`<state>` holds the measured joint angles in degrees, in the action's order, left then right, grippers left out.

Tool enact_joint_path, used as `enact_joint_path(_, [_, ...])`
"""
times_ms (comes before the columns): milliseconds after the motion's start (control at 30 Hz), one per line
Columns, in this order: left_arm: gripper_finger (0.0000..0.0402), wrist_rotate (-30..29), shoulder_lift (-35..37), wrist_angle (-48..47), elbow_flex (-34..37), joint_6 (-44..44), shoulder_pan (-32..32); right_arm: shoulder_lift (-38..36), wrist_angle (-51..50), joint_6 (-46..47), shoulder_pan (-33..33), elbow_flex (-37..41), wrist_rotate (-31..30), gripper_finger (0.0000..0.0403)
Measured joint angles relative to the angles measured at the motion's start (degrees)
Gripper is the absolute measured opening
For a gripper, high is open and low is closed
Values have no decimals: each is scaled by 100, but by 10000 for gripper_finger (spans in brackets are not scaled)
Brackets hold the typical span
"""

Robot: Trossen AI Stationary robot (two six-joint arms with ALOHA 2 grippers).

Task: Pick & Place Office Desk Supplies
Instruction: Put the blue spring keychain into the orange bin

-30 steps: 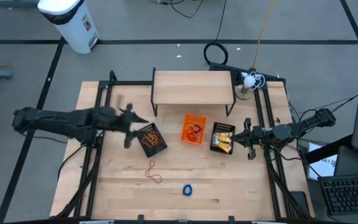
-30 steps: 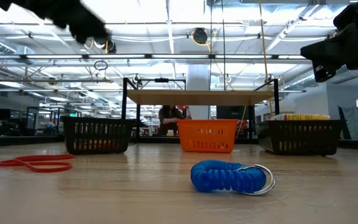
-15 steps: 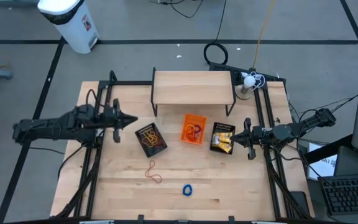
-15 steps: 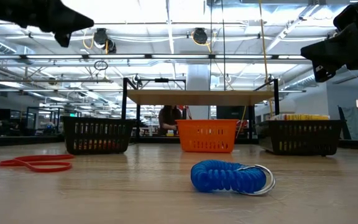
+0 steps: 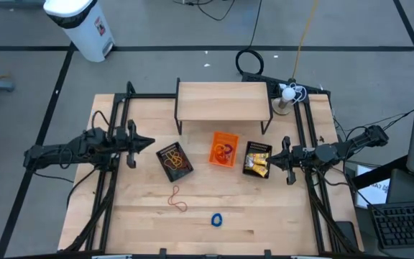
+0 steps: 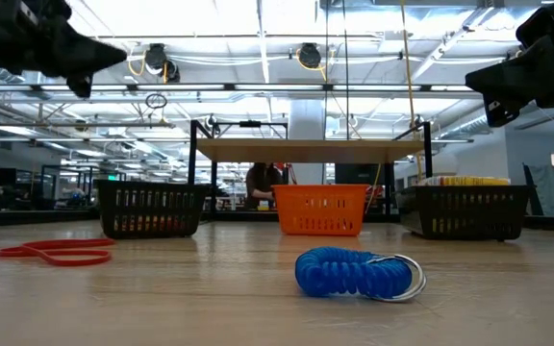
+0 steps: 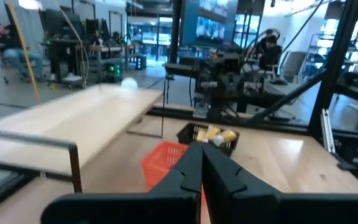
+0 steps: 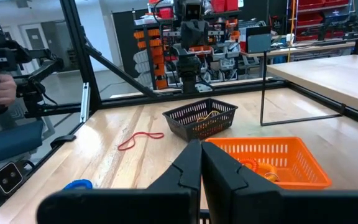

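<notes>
While both arms are hanging above the table's side edges, the left end effector (image 5: 148, 142) is sitting clenched and empty at the 9 o'clock side, its fingers (image 7: 194, 169) pressed together and pointing toward the black mesh bin (image 5: 174, 161) just beside it. At the 3 o'clock side, the right end effector (image 5: 275, 155) is also holding its fingers (image 8: 199, 167) clenched on nothing, its tip close to the second black mesh bin (image 5: 256, 160), which is carrying yellow-and-white packets (image 5: 258, 162).

Between the two mesh bins, the orange plastic bin (image 5: 223, 149) is sitting near the centre of the wooden table (image 5: 142, 216), with orange rings (image 5: 226, 151) lying inside. The left mesh bin is holding tangled rubber bands (image 5: 172, 158).

Toward 6 o'clock, a red rubber band (image 5: 177, 198) is lying loose on the bare wood, and a blue coiled ring (image 5: 216, 219) is resting farther toward the near edge, well apart from every bin. At 12 o'clock a raised wooden shelf (image 5: 223, 101) is standing over the table.
</notes>
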<state>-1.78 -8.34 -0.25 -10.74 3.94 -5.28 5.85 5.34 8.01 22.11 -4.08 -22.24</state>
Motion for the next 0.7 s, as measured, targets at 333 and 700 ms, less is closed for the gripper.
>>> enact_joint_path(333, [4, -29, 23, -163, 144, -39, 0, 0, 0, 29, 0, -2, -4, 4])
enact_joint_path(700, [5, 26, 24, -440, 144, -43, 4, 0, 0, -31, 1, -2, -9, 4])
